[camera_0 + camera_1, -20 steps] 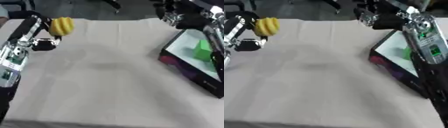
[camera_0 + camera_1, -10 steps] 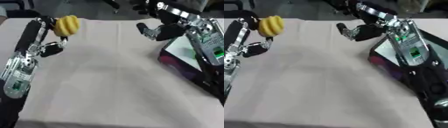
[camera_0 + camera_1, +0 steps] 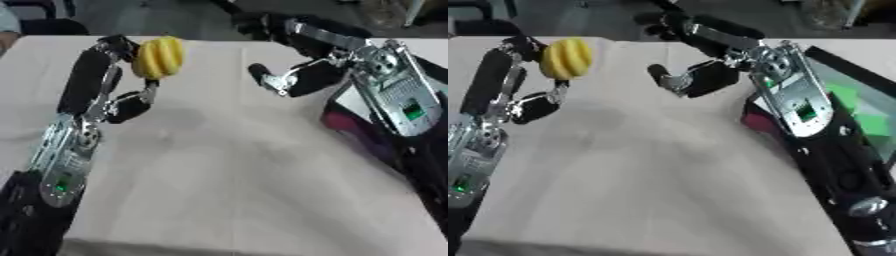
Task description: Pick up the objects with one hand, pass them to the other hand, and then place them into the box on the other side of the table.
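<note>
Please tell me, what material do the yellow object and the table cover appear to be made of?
The yellow object, held in the left hand: probably plastic or foam, judging by its even matte colour and smooth moulded ridges; I cannot tell which. The table cover: apparently cloth, pale and matte, with soft folds and wrinkles.

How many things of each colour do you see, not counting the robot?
Yellow: 1, the ridged yellow object held in the left hand.
Green: 2, the green things in the box.
Dark box: 1.
Total: 4.
</note>
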